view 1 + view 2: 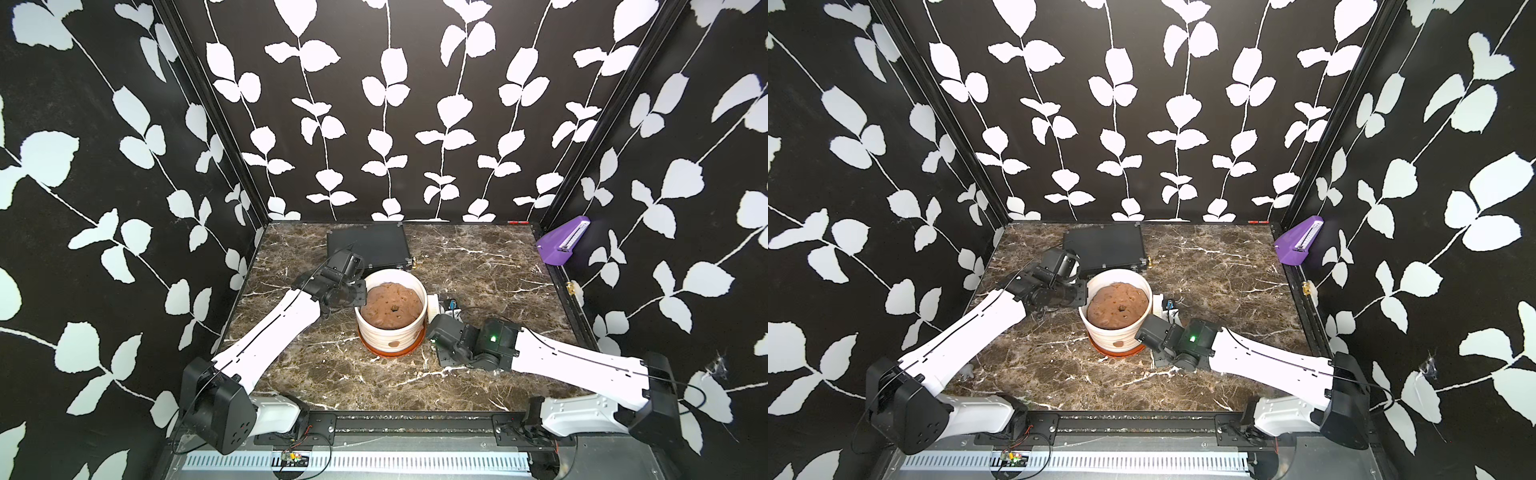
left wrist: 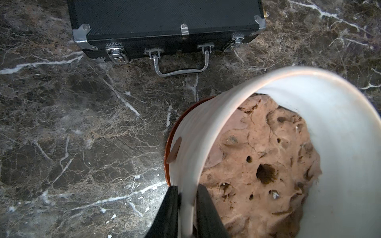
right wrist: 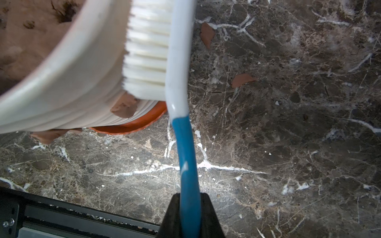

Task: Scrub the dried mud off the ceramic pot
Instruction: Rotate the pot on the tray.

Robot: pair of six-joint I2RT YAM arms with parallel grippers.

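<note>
Pot: white ribbed pot [image 1: 390,309] on an orange saucer [image 3: 132,125], mid-table, just in front of the black case [image 2: 165,22]; brown filling w/ centre hole inside.
Left gripper [image 2: 186,206]: straddles the pot rim, one finger outside the wall, one inside. Rim looks blurred betw. them; whether the pinch is firm or slackening, cannot tell.
Right gripper [image 3: 189,208]: clamped on the blue handle of a brush [image 3: 177,86]; white bristles pressed to the pot's outer wall, right side.
Mud on pot: one blotch [image 3: 124,108] on the ribbed wall just below the bristles; one on the front wall [image 1: 394,343], seen in both top views; one thin patch [image 2: 174,149] edge-on in the left wrist view.
Mud off pot: two flakes [image 3: 207,34] lying on the marble table [image 3: 288,144] near the brush, apart from the pot.
Step in hand: scrubbing, prob. mid-task; some flakes are off, several blotches are left.
Next move (judgement): drag the bristles down over the blotch beneath them w/ the pot braced; front blotch likely needs the pot turned or the brush re-aimed.
Hidden / unclear: back of the pot wall unseen; brush mostly hidden by the right arm in top views; brown shape under the pot edge in the right wrist view, flake or not, cannot tell.
</note>
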